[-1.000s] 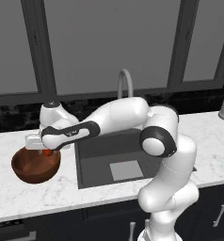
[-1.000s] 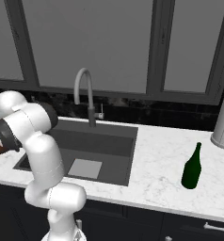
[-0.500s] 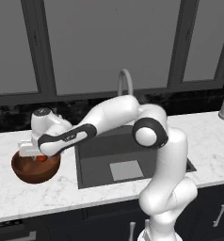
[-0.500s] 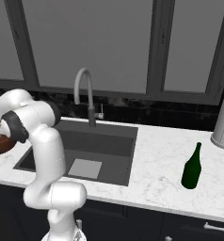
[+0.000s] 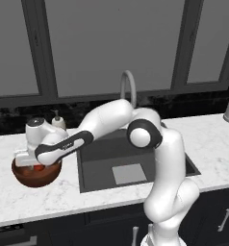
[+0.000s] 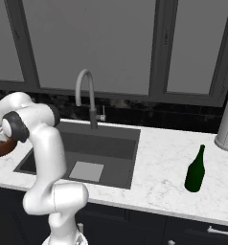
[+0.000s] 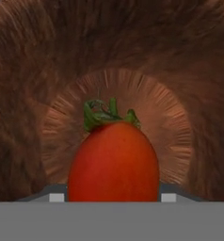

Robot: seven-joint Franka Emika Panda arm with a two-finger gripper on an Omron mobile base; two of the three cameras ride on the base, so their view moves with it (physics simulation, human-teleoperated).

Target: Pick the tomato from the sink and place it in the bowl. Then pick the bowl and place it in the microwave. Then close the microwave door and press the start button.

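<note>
The tomato (image 7: 113, 160) is glossy red-orange with a green stem, low in the hand view against the grained floor of the wooden bowl (image 7: 29, 70). The jaws of the gripper (image 5: 33, 163) flank it, clamped on it. The bowl sits on the tabletop (image 5: 49, 202) at the left edge, beside the sink (image 5: 107, 153).

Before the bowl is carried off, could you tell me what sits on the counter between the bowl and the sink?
In the left base view, only bare white marble counter separates the bowl from the sink.
</note>
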